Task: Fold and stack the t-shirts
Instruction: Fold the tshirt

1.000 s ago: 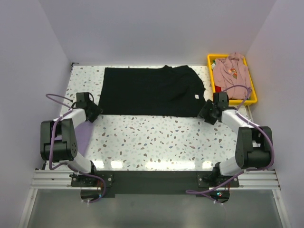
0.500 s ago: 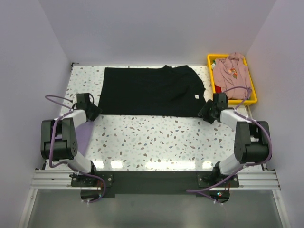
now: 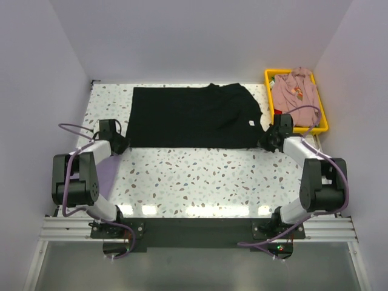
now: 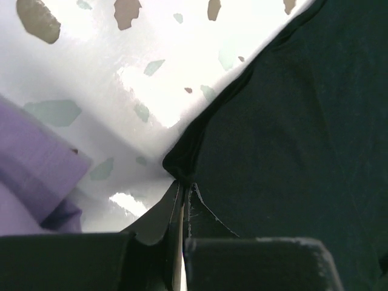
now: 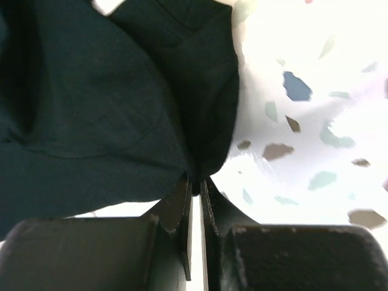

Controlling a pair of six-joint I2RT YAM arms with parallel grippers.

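Terrazzo tabletop (image 3: 200, 176) carries the black t-shirt (image 3: 194, 115) spread flat beside the yellow bin (image 3: 324, 119); with left gripper (image 4: 183, 188) and right gripper (image 5: 195, 182) each pinched shut on a near hem corner, I should raise both together, keeping that edge taut.

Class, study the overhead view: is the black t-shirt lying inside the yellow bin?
No, the black t-shirt lies spread on the table, beside the yellow bin, not in it.

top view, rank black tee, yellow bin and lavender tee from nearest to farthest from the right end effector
1. black tee: its near right corner is pinched in the right end effector.
2. yellow bin: just behind it, far right.
3. lavender tee: far over on the left side.
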